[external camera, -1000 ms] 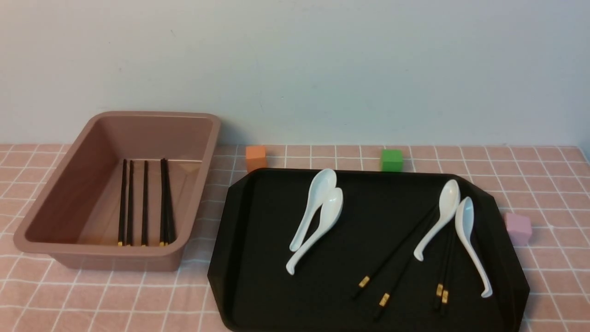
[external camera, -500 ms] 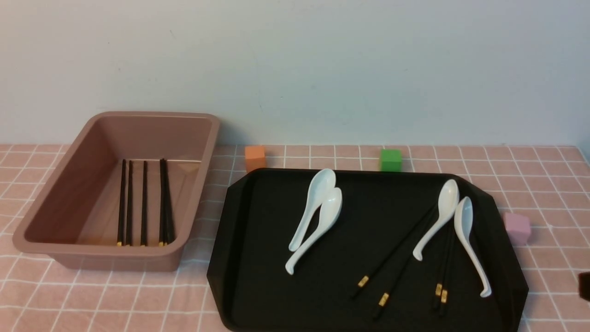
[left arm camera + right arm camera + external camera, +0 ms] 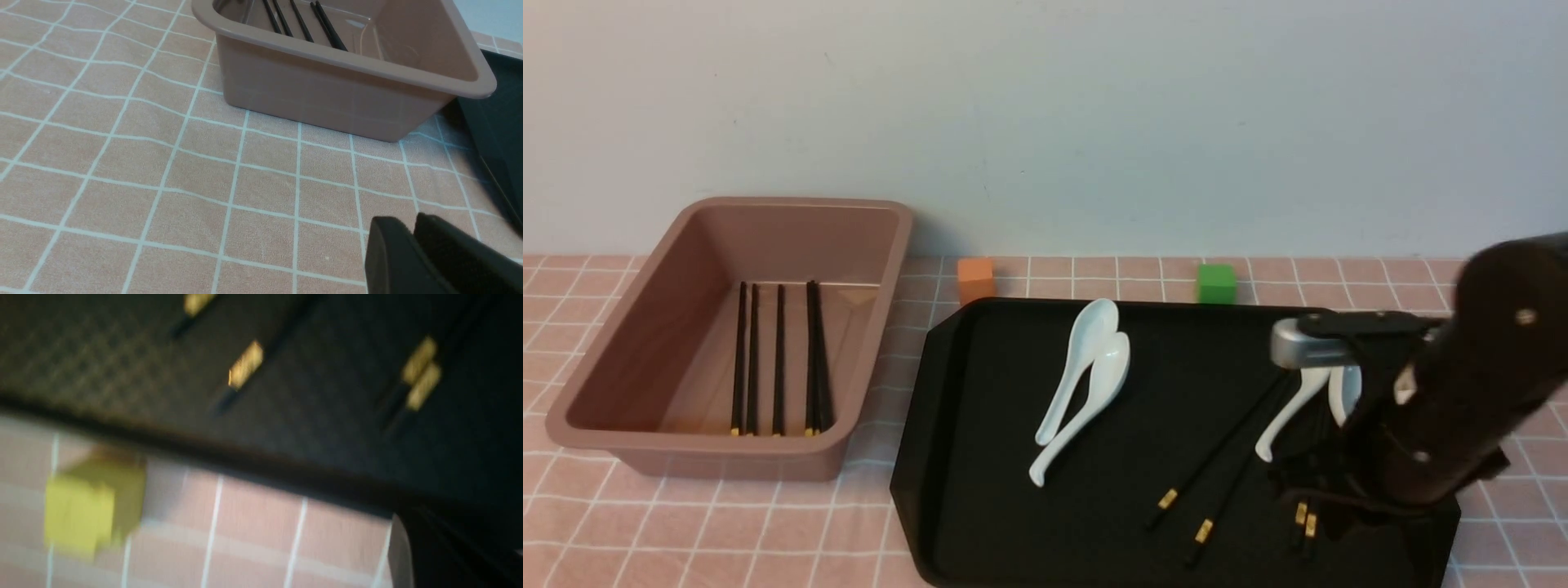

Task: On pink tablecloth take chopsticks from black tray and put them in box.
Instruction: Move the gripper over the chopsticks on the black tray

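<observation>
The black tray [image 3: 980, 457] lies on the pink tablecloth [image 3: 727, 523]. Two black chopsticks [image 3: 1201, 474] with gold bands lie slanted on its right half, and another pair [image 3: 1304, 518] lies close beside them. The box [image 3: 792, 202] stands at the left with several chopsticks [image 3: 778, 359] inside. My right arm [image 3: 1462, 392] hangs over the tray's right side. The right wrist view is blurred; it shows the gold bands [image 3: 245, 369] and my right gripper [image 3: 433, 539] near the tray's front rim, its jaws unclear. My left gripper [image 3: 412, 228] is shut and empty over the cloth, in front of the box [image 3: 327, 94].
Two white spoons [image 3: 1086, 384] lie mid-tray. Two more [image 3: 1290, 408] are partly hidden by my right arm. An orange cube [image 3: 976, 279] and a green cube [image 3: 1216, 282] sit behind the tray. A yellow cube [image 3: 90, 506] sits on the cloth before the tray's front rim.
My right arm has come in from the right edge and now hangs over the tray's right side, covering the pink cube and part of the right spoons. Nothing else moved.
</observation>
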